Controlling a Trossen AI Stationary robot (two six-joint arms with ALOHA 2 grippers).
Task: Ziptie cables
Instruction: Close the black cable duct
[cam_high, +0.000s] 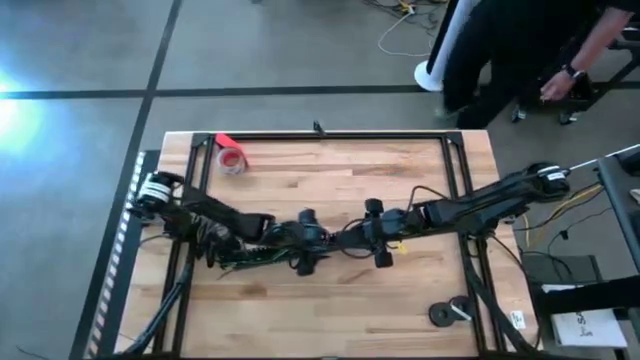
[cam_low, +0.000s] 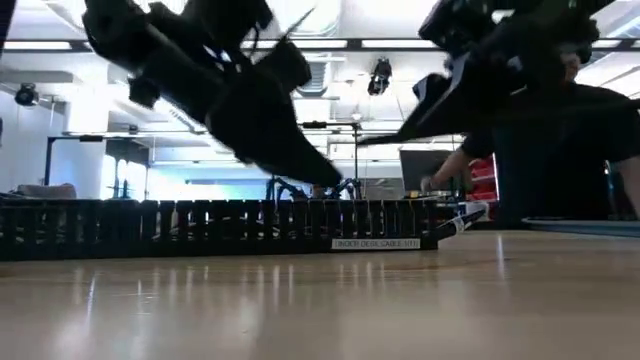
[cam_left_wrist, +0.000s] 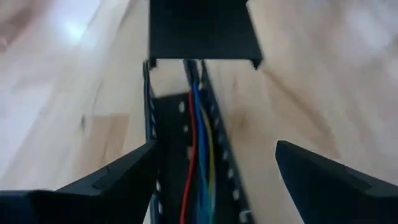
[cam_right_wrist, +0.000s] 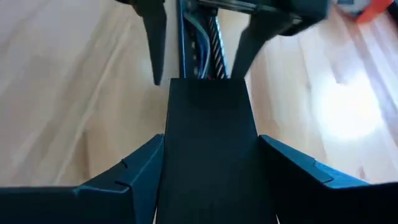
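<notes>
My left gripper (cam_high: 305, 240) is at mid-table, open, its fingers on either side of a black perforated channel (cam_left_wrist: 171, 155). The cables, red, blue and yellow wires (cam_left_wrist: 199, 149), run along that channel. Green wires (cam_high: 238, 262) trail under the left arm. My right gripper (cam_high: 373, 233) faces it from the right, shut on a wide flat black strip (cam_right_wrist: 211, 149). The strip's far end (cam_left_wrist: 202, 31) reaches over the channel. I cannot make out the ziptie in any view. My left gripper's one finger (cam_left_wrist: 124, 171) overlaps the channel's edge; I cannot tell whether it touches. My right gripper pinches the wide flat black strip by its two long edges (cam_right_wrist: 171, 149) between its two fingers. The fingers lie along the strip, coming from the table's right. The strip juts out toward my left gripper.
A red tape roll (cam_high: 232, 158) lies at the far left of the table. Small black round parts (cam_high: 450, 312) lie near the front right. A long slotted black duct (cam_low: 200, 225) lies across the table. A person (cam_high: 520, 50) stands beyond the far right corner.
</notes>
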